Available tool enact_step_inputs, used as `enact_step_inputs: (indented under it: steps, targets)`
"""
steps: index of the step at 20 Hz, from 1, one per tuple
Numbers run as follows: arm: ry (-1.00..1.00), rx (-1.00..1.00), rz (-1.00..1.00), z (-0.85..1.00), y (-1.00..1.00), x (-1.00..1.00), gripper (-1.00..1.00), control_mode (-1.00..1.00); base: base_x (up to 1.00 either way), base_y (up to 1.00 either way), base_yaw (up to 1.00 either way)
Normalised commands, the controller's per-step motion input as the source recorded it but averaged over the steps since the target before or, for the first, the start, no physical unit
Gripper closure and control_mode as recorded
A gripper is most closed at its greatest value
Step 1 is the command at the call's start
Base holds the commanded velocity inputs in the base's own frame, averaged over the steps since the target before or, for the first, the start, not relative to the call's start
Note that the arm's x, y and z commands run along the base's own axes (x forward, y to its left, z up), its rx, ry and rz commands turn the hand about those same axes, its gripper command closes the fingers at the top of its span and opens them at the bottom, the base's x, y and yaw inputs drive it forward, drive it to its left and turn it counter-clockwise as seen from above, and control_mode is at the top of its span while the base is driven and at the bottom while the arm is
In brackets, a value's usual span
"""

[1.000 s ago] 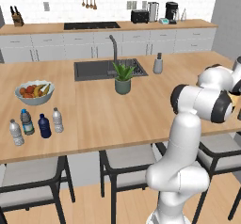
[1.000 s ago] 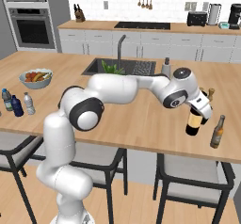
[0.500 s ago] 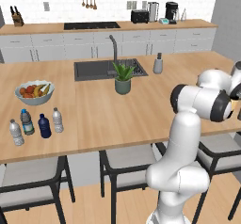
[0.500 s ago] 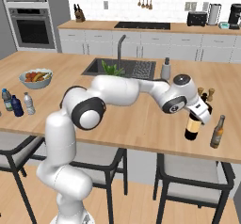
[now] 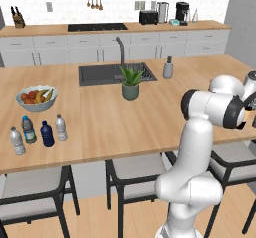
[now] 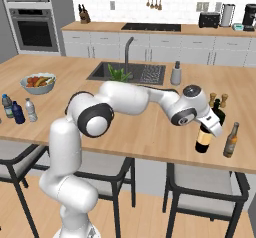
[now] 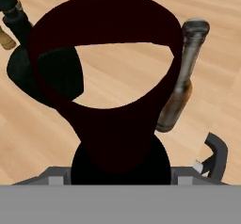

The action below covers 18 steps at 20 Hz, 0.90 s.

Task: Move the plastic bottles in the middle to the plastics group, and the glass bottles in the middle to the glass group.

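1. The gripper (image 6: 214, 123) is clamped on the neck of the wine bottle (image 6: 203, 138), which stands at or just above the counter (image 6: 150, 142) near its front edge, far right.
2. Just behind sits the squat black bottle (image 6: 218, 113); a brown bottle (image 6: 230, 140) stands just right.
3. Risk: letting go while the bottle is tilted or not fully seated could topple it into either neighbour or off the edge.

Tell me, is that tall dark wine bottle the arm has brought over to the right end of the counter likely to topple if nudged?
Probably, yes. The wine bottle is tall on a narrow base, so a push high up would likely tip it. It looks rigid and probably heavy. The brown bottle and squat black bottle stand close, so a fall might knock them.
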Motion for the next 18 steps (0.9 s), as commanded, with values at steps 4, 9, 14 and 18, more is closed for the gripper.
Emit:
enact_step_inputs:
  steps: [4,9,14,18]
  targets:
    - [-0.02,0.00,0.00,0.03,0.00,0.02,1.00,-1.00,0.00,0.00,0.00]
    - [-0.01,0.00,0.00,0.04,0.00,0.22,1.00,-1.00,0.00,0.00,0.00]
    - [0.00,0.00,0.00,0.00,0.00,0.27,1.00,-1.00,0.00,0.00,0.00]
    - [0.00,0.00,0.00,0.00,-0.01,0.24,1.00,-1.00,0.00,0.00,0.00]
